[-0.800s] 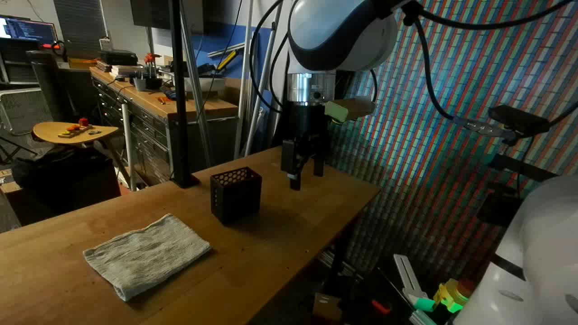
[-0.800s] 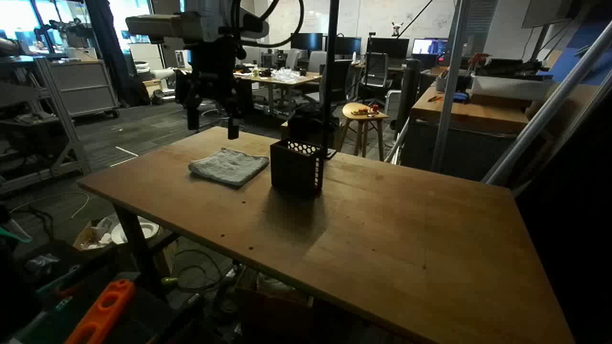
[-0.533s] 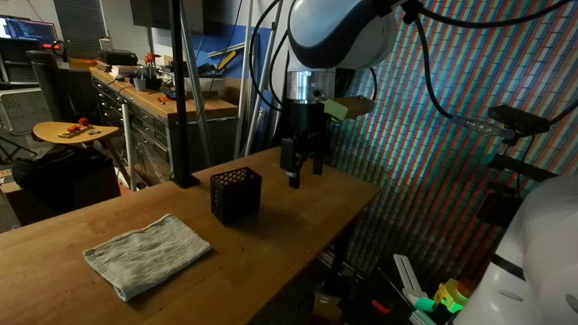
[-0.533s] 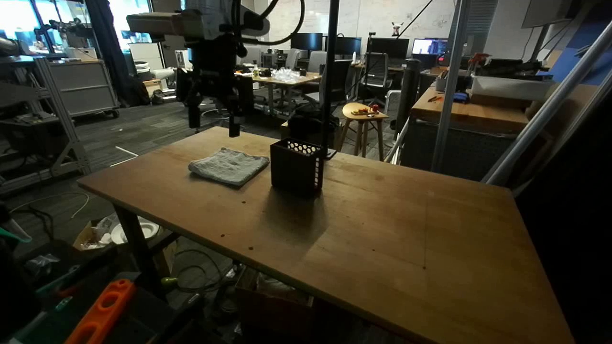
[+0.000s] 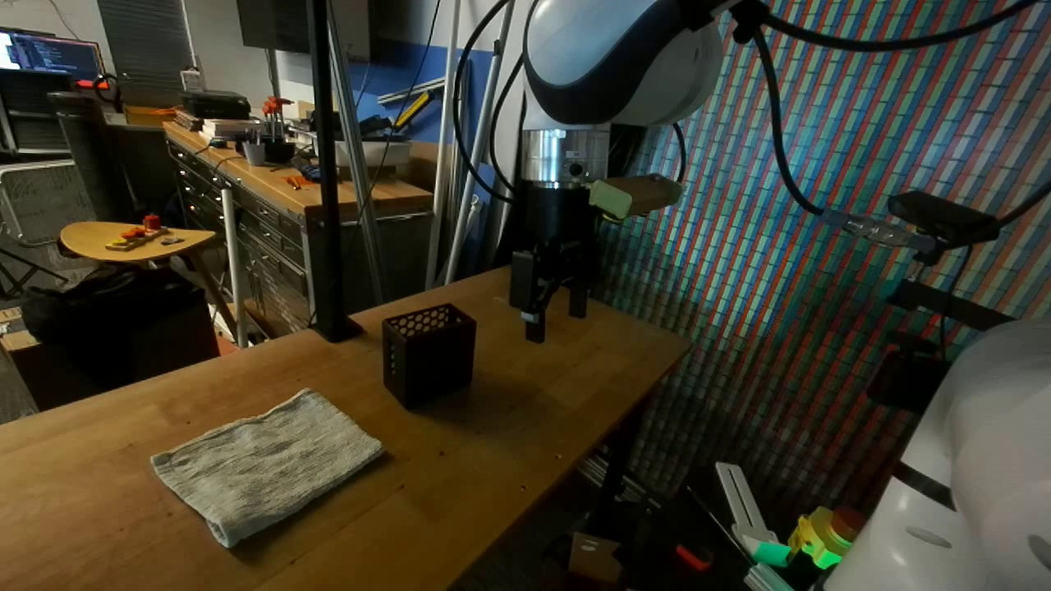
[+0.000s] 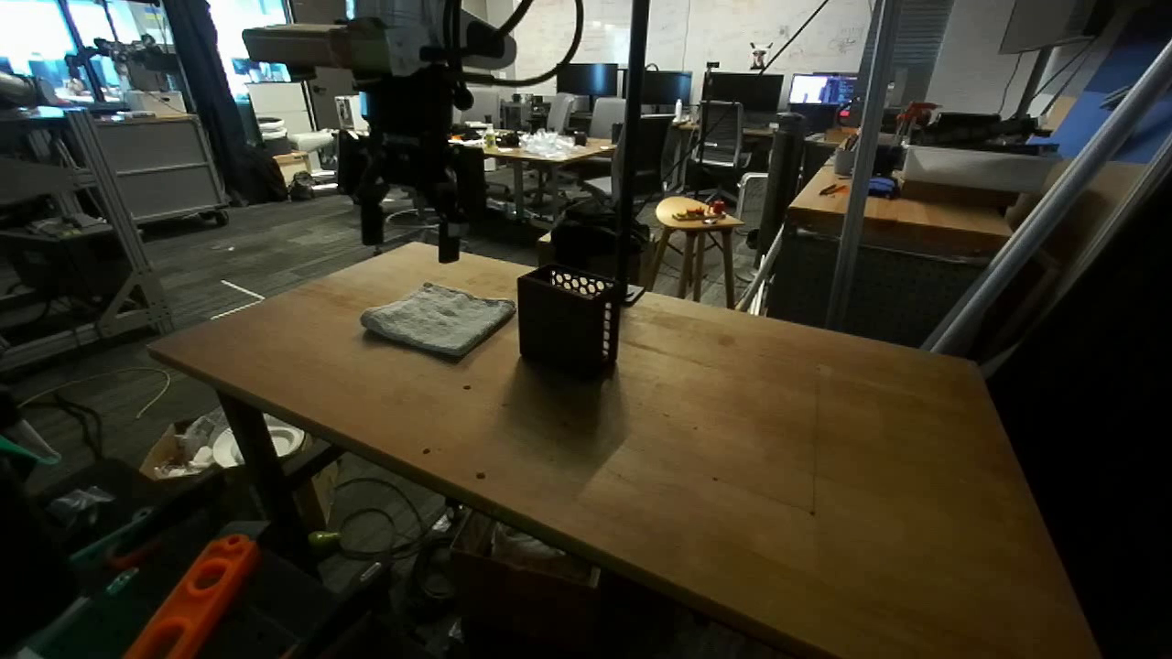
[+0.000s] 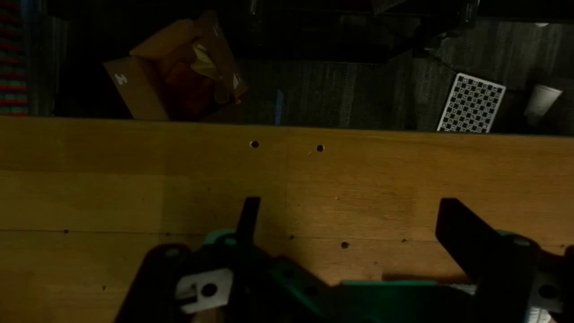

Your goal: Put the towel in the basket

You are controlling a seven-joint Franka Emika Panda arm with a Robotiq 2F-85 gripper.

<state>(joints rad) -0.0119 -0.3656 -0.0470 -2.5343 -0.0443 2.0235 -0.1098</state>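
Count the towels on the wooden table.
1: the grey towel lying beside the perforated basket, not touching it. The basket's bottom is hidden, so one inside can't be excluded.

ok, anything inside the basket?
Basket: only perforated inner wall shows past the rim in both exterior views. Its floor is hidden by the near sides, so something low can't be ruled out.

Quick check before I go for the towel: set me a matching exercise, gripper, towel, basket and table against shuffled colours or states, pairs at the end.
Things:
1. gripper
2. towel
3. basket
4. table

Colours or states:
A. dark, with honeycomb holes
B. jaws apart, nothing between them
C. brown wood
D. pale grey, lying flat

Pairs: 1-B; 2-D; 3-A; 4-C
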